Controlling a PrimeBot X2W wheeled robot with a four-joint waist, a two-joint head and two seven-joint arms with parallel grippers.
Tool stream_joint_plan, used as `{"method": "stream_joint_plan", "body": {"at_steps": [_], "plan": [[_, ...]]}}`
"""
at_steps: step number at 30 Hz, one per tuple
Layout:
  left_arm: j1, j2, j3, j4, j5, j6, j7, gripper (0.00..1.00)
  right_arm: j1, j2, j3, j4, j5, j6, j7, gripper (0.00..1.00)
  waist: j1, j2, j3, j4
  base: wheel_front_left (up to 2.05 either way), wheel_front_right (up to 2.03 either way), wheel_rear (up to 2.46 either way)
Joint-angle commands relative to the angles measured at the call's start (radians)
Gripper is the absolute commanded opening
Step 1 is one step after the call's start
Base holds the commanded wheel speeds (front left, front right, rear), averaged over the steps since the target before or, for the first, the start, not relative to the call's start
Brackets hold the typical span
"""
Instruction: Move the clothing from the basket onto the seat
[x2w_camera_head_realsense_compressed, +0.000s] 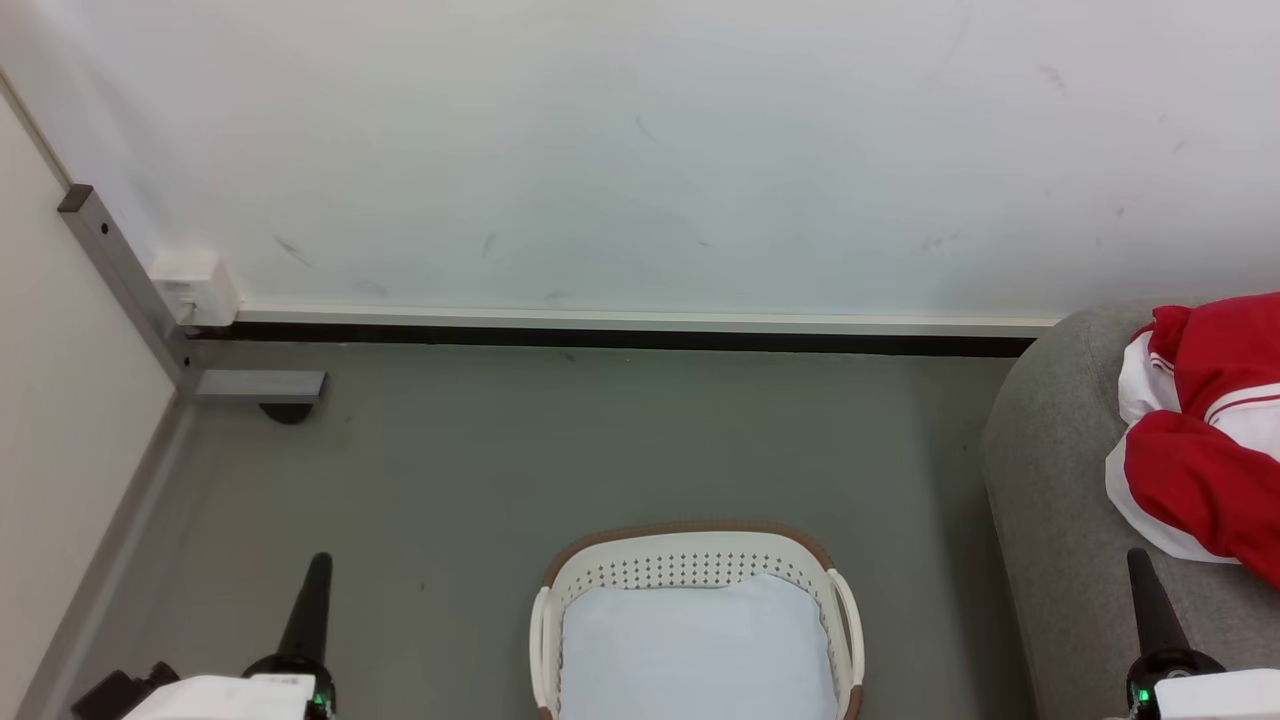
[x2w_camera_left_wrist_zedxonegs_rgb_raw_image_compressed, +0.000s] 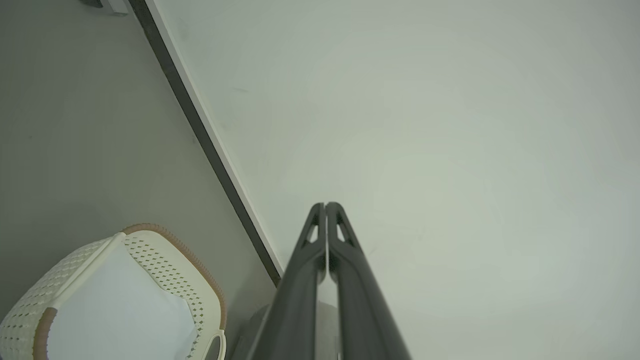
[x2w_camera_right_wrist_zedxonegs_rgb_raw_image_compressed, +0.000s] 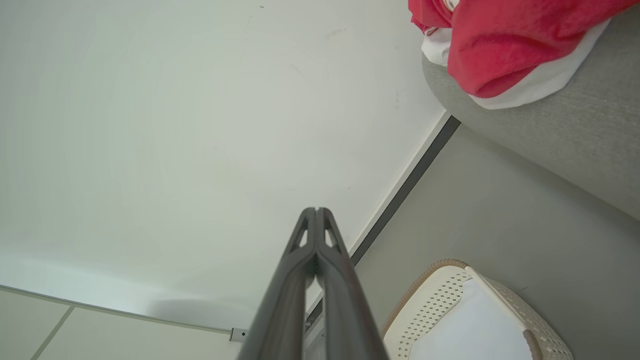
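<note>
The clothing (x2w_camera_head_realsense_compressed: 1205, 440), a crumpled heap of red fabric with white trim and white lining, lies on top of the seat (x2w_camera_head_realsense_compressed: 1050, 500), toward the seat's far rounded corner by the wall and a little in from its left edge. One white fold reaches out toward that edge. No lettering can be made out on the heap.

The basket (x2w_camera_head_realsense_compressed: 690, 545) stands on the grey floor (x2w_camera_head_realsense_compressed: 600, 440) to the left of the seat, apart from it and well out from the wall (x2w_camera_head_realsense_compressed: 640, 150). Inside it is a flat pale bluish-white cushion (x2w_camera_head_realsense_compressed: 700, 650); nothing red lies in it.

The left end effector (x2w_camera_left_wrist_zedxonegs_rgb_raw_image_compressed: 326, 205) is clenched, its two dark fingers pressed together from the tips down, with nothing between them and touching nothing. It hangs over the floor left of the basket. The right end effector (x2w_camera_right_wrist_zedxonegs_rgb_raw_image_compressed: 317, 210) is likewise clenched and empty, and sits over the seat's near part, just short of the clothing and clear of it.
</note>
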Motion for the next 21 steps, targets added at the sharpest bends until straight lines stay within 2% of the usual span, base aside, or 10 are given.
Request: {"method": "stream_joint_plan", "body": {"at_steps": [1,21], "plan": [[-0.015,0.003,0.004,-0.011,-0.018,0.001,0.003,0.0,-0.024,-0.003,-0.006,-0.01,0.018,-0.002,0.004,0.0,0.0,0.0,0.0,0.0,0.0,0.0,0.0],[-0.018,0.0,0.02,-0.02,-0.169,0.001,0.047,0.0,-0.025,-0.002,-0.021,-0.013,0.178,-0.002,0.047,0.0,0.0,0.0,0.001,0.001,0.0,0.0,0.0]]}}
